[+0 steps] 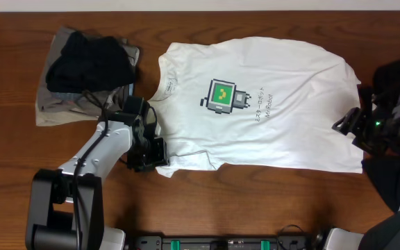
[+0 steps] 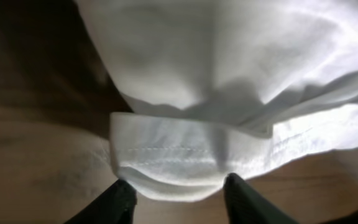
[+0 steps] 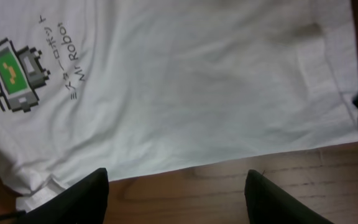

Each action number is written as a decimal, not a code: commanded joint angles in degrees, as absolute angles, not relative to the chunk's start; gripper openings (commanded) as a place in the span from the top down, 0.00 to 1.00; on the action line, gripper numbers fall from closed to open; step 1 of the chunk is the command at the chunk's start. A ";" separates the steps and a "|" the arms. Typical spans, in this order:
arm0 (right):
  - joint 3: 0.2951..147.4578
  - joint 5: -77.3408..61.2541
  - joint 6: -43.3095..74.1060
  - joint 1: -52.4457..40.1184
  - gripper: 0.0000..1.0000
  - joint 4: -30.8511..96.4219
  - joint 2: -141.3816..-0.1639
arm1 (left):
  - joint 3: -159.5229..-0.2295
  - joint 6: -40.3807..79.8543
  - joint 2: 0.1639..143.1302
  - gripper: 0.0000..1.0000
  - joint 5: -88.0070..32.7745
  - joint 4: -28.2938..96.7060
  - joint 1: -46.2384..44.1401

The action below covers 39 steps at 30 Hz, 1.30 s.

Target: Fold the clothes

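Note:
The white T-shirt (image 1: 276, 118) lies spread flat on the wooden table, collar to the left and robot print (image 1: 221, 96) facing up. My left gripper (image 1: 153, 154) is open at the shirt's lower-left sleeve. In the left wrist view its fingers (image 2: 179, 186) straddle the folded sleeve hem (image 2: 173, 168) without closing on it. My right gripper (image 1: 351, 128) is open and empty at the shirt's right edge. In the right wrist view its fingers (image 3: 176, 186) hang over bare wood just off the shirt's edge (image 3: 185, 106). A black garment (image 1: 89, 59) lies on a grey-khaki one (image 1: 51, 107) at the upper left.
Another dark garment (image 1: 391, 177) lies at the table's right edge, partly under the right arm. The left arm's base (image 1: 64, 208) stands at the front left. A bare strip of wood (image 1: 255, 201) runs along the front.

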State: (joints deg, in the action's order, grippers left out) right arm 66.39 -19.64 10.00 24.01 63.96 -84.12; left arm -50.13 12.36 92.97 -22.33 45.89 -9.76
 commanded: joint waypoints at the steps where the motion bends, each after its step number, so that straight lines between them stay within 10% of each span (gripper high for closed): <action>1: 65.21 -18.72 9.13 22.65 0.32 64.03 -84.36 | -50.02 12.75 94.24 0.60 -20.18 45.30 -9.54; 6: 63.29 -14.81 9.15 22.44 0.32 62.43 -84.36 | -50.02 12.73 94.41 0.94 -20.12 46.02 -9.54; 27: 47.22 2.94 23.97 23.07 0.23 50.04 -84.38 | -50.50 8.14 84.07 0.94 -20.10 46.04 -9.54; 39: 39.44 2.59 26.65 28.93 0.43 38.37 -84.40 | -50.50 6.26 80.53 0.94 -20.12 44.01 -9.54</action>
State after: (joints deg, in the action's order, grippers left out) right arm 40.95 1.72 24.91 28.16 39.97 -84.18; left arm -50.11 8.43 81.97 -20.62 44.38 -9.76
